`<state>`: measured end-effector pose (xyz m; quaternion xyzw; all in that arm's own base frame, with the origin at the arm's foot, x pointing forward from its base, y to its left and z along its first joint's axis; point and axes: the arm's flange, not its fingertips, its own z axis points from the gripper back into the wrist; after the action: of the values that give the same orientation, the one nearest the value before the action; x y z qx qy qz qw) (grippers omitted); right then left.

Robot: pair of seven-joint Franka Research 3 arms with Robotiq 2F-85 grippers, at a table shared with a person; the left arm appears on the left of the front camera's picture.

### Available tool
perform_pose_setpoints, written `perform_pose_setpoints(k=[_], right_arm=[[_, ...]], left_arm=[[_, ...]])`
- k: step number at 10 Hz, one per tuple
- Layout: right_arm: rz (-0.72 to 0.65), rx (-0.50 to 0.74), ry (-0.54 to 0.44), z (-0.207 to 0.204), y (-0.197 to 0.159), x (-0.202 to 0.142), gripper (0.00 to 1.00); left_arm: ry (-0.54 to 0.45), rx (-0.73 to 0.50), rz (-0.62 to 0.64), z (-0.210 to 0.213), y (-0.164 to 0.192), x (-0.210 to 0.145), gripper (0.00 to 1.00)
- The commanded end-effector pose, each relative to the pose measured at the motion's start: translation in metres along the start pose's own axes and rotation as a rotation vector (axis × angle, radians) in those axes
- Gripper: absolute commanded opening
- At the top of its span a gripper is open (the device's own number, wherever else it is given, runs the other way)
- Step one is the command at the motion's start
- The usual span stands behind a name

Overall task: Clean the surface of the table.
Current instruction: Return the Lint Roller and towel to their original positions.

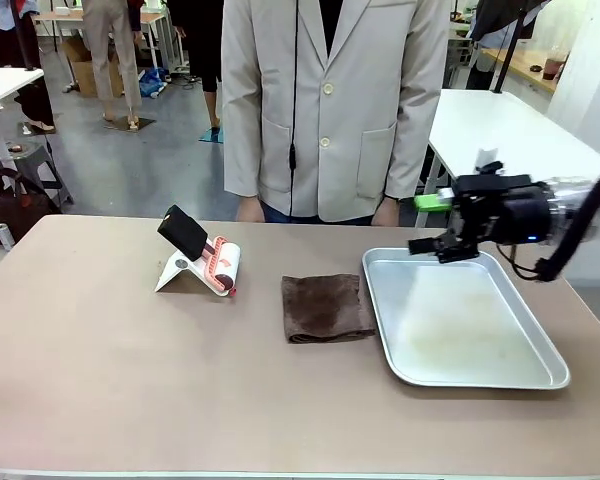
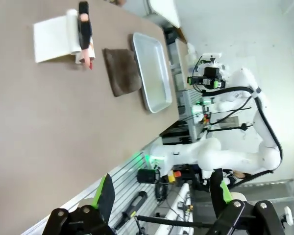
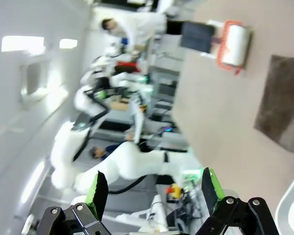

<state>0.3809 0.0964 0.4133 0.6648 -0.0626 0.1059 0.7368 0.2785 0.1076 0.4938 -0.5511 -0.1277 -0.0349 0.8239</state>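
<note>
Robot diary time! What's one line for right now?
left gripper: open, holding nothing | right gripper: open, above tray | cloth: folded on table, beside tray | lint roller: left of cloth | wiping: not started

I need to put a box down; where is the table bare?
The table is bare along its near edge and left of the lint roller. It is crowded between the cloth and tray, which nearly touch.

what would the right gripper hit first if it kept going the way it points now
Probably nothing near. The right gripper, jaws open, points sideways, level above the table, towards the robot's left. The brown cloth and lint roller lie lower, beside that line. Depth is unclear.
</note>
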Motion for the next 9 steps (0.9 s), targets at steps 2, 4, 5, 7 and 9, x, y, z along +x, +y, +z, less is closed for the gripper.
perform_pose_setpoints(k=[2,4,5,7,9], right_arm=[[0.041,0.152,0.044,0.049,0.001,-0.005,1.00],[0.042,0.144,-0.002,0.053,-0.002,-0.007,1.00],[0.034,0.118,-0.042,0.053,-0.005,-0.006,1.00],[0.009,0.138,-0.006,0.059,-0.001,-0.011,1.00],[0.009,0.138,-0.006,0.059,-0.001,-0.011,1.00]], left_arm=[[0.061,-0.160,0.045,0.002,0.047,0.032,1.00],[0.104,-0.192,0.055,-0.007,0.061,0.054,1.00],[0.096,-0.210,0.058,-0.010,0.062,0.058,1.00],[0.090,-0.178,0.077,-0.017,0.066,0.047,1.00],[0.090,-0.178,0.077,-0.017,0.066,0.047,1.00]])
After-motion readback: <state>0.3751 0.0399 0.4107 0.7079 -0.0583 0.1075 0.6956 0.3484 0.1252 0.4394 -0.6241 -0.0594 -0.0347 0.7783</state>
